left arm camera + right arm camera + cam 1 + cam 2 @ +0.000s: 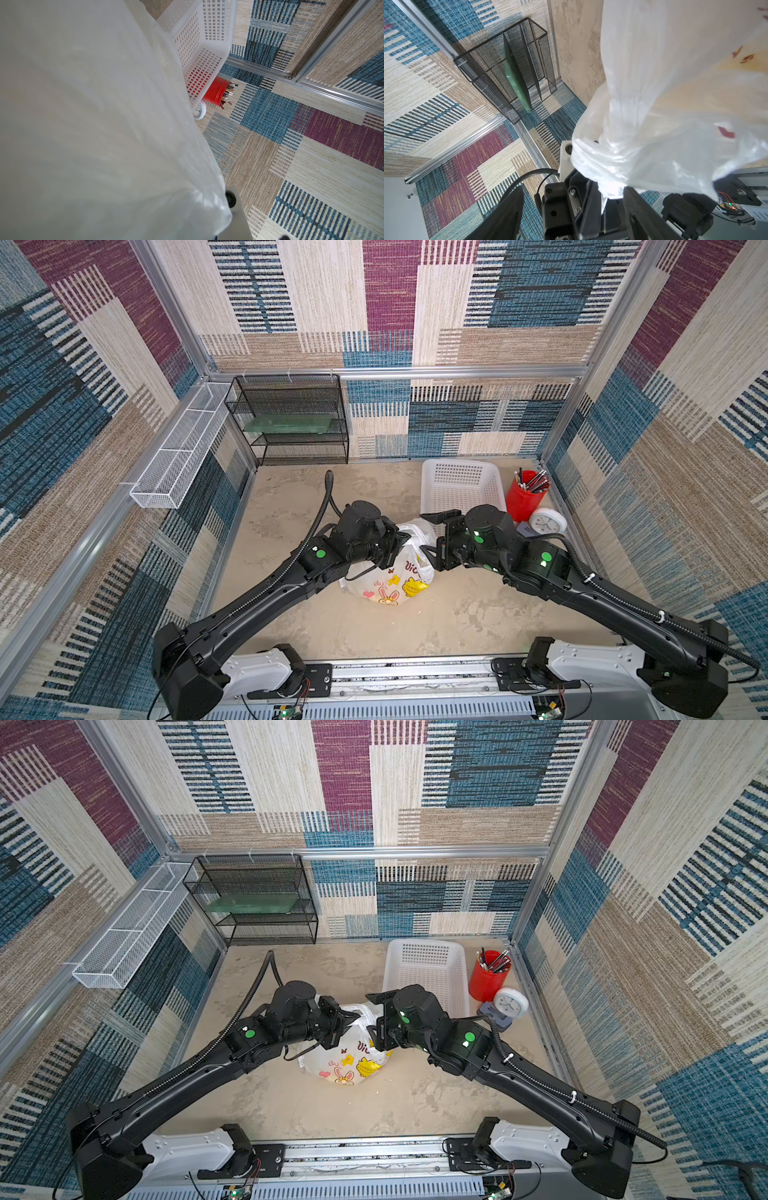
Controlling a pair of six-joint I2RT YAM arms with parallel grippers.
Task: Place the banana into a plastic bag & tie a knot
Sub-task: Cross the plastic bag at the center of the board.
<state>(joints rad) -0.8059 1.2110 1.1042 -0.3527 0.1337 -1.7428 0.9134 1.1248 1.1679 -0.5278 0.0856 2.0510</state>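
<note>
showing bunny print [388, 597] on plastic bag [405, 572]: top views only

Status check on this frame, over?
Left gripper shut on top of plastic bag. Right gripper open, close beside it. Bag sits on table, knot not visible. White basket close behind.

Blue, maroon and beige woven walls [519, 302] enclose a mottled tan floor [286, 506] with a black mesh shelf [291, 423]
</note>
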